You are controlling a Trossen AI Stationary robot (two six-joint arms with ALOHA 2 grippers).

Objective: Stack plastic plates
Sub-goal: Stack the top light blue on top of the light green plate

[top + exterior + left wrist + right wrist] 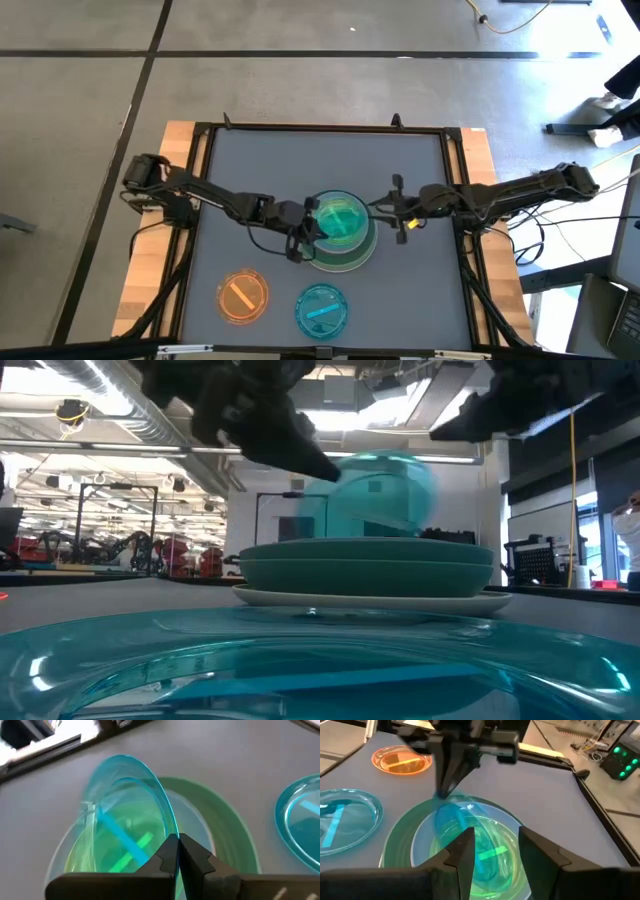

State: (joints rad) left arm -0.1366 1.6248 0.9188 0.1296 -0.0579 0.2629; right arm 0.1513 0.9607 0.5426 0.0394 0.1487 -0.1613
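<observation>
At the near edge of the worktop [400, 290], two small plates lie flat and apart, not yet stacked: a blue plate [322, 309] and an orange plate [243, 296].

Beyond them, at mid-worktop, the stack [340, 240] is seen: large cream and green plates at the base, a paler plate above, and a small green plate [487, 851] on top.

The step in hand is judged to be the placing of a teal plate [127, 800] on this stack. The plate is held tilted, its rim pinched by the closed left gripper [312, 228], with its lower edge just above or touching the green plate; which cannot be told.

The right gripper [385, 208] is held open and empty just beside the stack.

The next move calls for the teal plate to be lowered flat and centred, then released. The blue and orange plates remain to be collected.
</observation>
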